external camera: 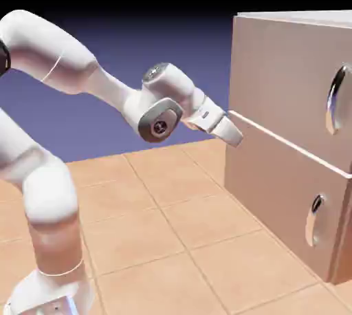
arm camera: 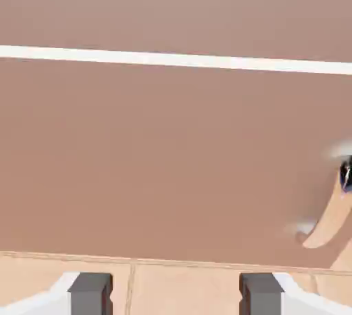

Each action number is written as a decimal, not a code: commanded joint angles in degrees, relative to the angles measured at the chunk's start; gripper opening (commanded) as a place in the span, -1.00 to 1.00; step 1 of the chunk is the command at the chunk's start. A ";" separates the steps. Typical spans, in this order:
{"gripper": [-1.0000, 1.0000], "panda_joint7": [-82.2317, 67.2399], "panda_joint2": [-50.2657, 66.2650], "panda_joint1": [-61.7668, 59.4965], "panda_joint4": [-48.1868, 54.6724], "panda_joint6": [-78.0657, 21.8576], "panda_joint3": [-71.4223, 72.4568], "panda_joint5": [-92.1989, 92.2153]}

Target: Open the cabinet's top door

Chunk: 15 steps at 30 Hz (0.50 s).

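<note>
Gripper point(external camera: 236, 136), jaws spread and empty, sits level with the cabinet point(external camera: 289, 52) seam; top door handle point(external camera: 337, 100) lies above and right, long axis vertical.

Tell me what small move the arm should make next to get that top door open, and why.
Probably shift the gripper up and along the cabinet front toward the top door handle. Its open jaws hold nothing and point at the panel below the white seam, well away from that handle.
</note>
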 commanded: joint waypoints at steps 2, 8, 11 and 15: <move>0.00 3.46 -0.71 2.11 1.29 -0.14 -2.26 -4.99; 0.00 13.82 -2.85 8.42 5.17 -0.56 -9.03 -19.94; 0.00 19.00 -3.93 11.58 7.10 -0.77 -12.41 -27.42; 0.00 25.91 -5.35 15.79 9.69 -1.06 -16.92 -37.39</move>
